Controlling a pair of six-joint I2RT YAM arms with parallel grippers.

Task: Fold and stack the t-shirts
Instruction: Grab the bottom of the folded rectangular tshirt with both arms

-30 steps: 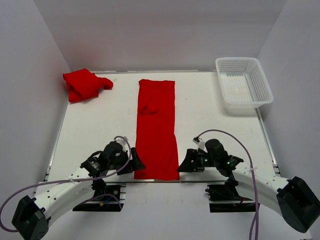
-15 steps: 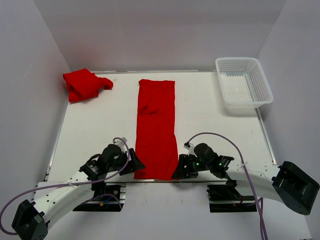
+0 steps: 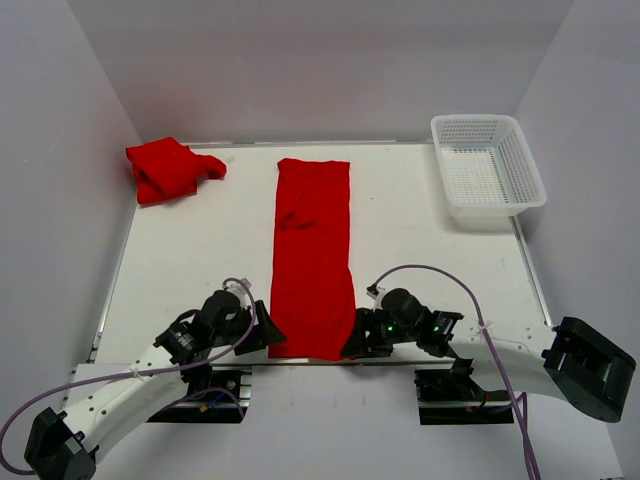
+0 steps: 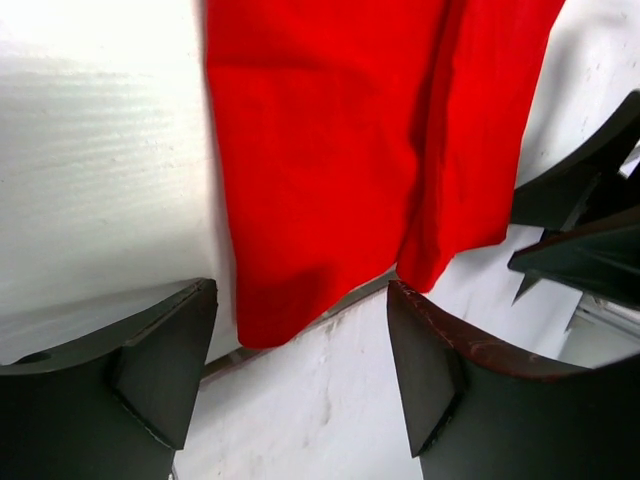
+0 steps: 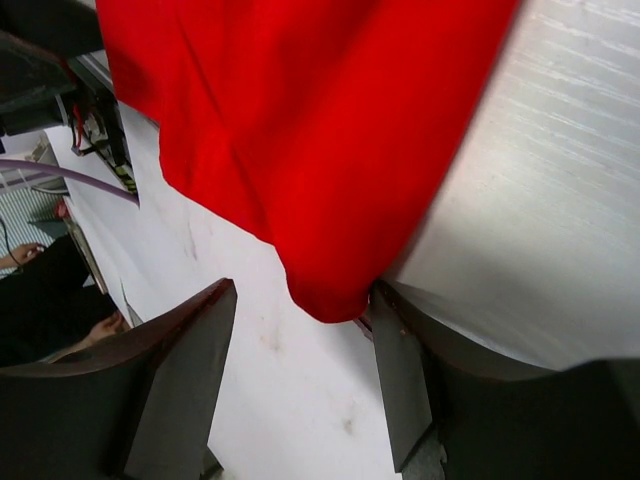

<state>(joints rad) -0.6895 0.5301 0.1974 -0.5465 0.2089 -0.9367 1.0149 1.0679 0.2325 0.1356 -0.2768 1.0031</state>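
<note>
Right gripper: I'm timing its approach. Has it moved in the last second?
Yes. The right gripper slid left, to the near right corner of the spread t-shirt.

I read both shirts as plain bright red with no print: the long t-shirt (image 3: pixel 313 255) down the middle of the bench and the bunched t-shirt (image 3: pixel 170 168) in the far left corner. The bench (image 3: pixel 200 250) is white, and close up I see faint grey streaks on it. The basket (image 3: pixel 487 165) at far right is white open mesh. The left fingers (image 4: pixel 150 370) and right fingers (image 5: pixel 170 380) are matte black. The cable (image 3: pixel 437 267) is pale purple.
</note>
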